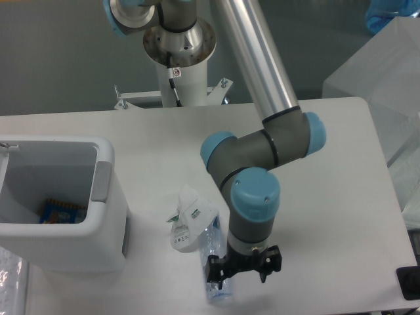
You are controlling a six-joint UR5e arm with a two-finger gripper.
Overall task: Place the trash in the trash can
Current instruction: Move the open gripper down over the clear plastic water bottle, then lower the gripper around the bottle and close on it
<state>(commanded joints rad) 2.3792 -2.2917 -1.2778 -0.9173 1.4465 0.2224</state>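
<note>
A crushed clear bottle [210, 249] with a bluish tint lies on the white table, its lower end showing below my gripper's left finger. A crumpled white wrapper [189, 216] with small green-black print lies against the bottle's upper left. My gripper [241, 269] hangs just right of the bottle's lower part, only the left finger over it, fingers spread and nothing between them. The white trash can [105, 216] stands at the left edge, well apart from both pieces, with a grey patch [101, 180] on its right side.
Something blue and orange [60, 212] lies inside the can. The arm's base column [178, 59] rises at the back of the table. A translucent plastic sheet [380, 85] hangs at the far right, and a dark object [409, 283] sits at the lower right corner.
</note>
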